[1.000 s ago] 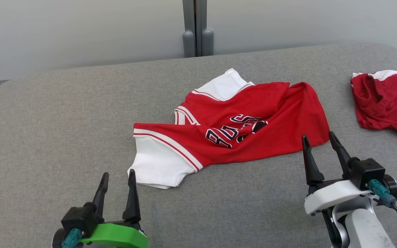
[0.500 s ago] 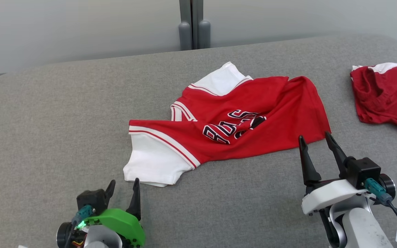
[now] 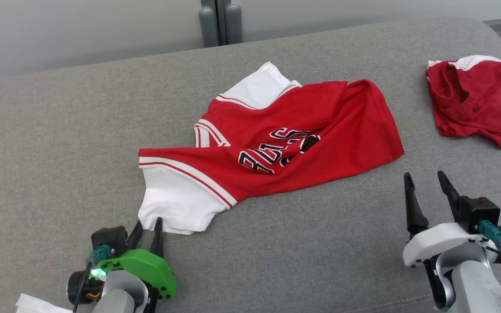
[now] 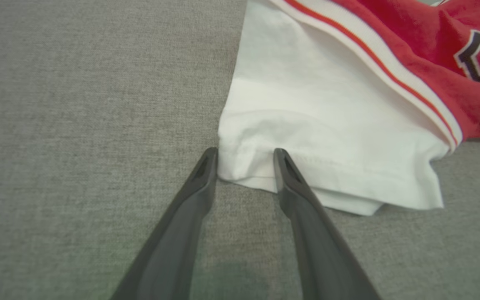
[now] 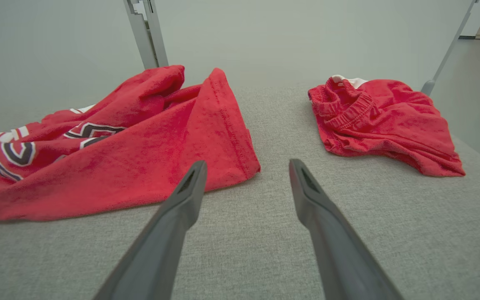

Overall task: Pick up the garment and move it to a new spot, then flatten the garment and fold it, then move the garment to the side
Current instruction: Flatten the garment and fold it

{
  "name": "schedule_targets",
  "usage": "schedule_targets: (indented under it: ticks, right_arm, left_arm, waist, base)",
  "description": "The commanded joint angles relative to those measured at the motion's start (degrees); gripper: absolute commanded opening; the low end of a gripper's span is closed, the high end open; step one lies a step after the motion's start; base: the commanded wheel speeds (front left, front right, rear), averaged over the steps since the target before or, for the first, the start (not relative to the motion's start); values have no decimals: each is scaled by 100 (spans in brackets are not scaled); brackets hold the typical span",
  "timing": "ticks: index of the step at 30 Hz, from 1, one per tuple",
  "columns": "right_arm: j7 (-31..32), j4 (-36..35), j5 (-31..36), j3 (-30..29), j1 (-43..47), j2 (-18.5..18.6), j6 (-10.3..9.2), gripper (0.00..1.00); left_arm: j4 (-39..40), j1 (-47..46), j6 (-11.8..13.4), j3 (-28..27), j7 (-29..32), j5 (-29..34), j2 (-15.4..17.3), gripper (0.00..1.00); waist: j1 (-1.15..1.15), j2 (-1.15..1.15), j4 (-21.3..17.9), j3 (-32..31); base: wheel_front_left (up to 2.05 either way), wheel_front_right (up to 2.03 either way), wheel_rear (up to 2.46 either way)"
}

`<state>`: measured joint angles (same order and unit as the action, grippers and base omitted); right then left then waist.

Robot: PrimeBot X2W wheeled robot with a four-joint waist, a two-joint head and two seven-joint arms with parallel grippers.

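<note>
Head view: your left gripper (image 3: 148, 221) sits low at the nearest corner of the garment (image 3: 285, 143), a red jersey with white sleeves that lies crumpled on the grey padded surface (image 3: 59, 152). Its 2 fingertips reach the hem of the white sleeve (image 3: 176, 204) directly ahead of them. Your right gripper (image 3: 424, 174) hovers with its jaws wide apart, holding nothing. The garment's red bottom hem lies ahead and to its left, apart from the tips. The other red cloth (image 3: 472, 100) lies further ahead, slightly to its right.

Left wrist view: the left gripper (image 4: 245, 151) is parted, not clamped. 1 finger rests just outside the side edge of the white sleeve (image 4: 327, 125) and the other lies over the hem, so the sleeve's corner sits between the tips. The garment's red body (image 4: 411, 41) runs off ahead and to the right.

Right wrist view: the right gripper (image 5: 247, 162) is open and empty. The garment (image 5: 140, 146) ends in a hem corner just ahead of the left finger. The other red cloth (image 5: 386, 121) lies ahead and right of the right finger.
</note>
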<state>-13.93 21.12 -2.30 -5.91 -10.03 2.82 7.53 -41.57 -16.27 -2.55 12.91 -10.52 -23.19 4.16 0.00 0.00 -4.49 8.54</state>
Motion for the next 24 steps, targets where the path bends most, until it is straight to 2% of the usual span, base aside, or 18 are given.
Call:
schedule_targets:
  ticks: [1,6,12,23,24]
  right_arm:
    - [43,68,101,-116,-130,13,-9,100]
    - [305,519,490,-614,-462,13,-9,100]
    - [570,1416,1064,-980,-1136,81,-9,100]
    - [772,3175,1369,-1498,-2235,272,-9,100]
    - [803,3311,1381,-1520,-2301,271,-9,98]
  left_arm:
    - [-50,-76,-29,21,-75,-46,-19,1]
    - [15,-143,-67,105,-309,-20,-50,0]
    - [421,-3,-60,181,-432,-10,-80,0]
    - [1197,222,42,419,-466,64,-107,0]
    - [1247,241,58,429,-467,64,-108,0]
  waist:
    - [0,0,38,0]
    - [0,0,196,-3]
    - [0,0,471,68]
    - [0,0,894,351]
    - [0,0,907,359]
  base:
    - [0,0,0]
    - [0,0,0]
    - [0,0,0]
    - [0,0,0]
    - [0,0,0]
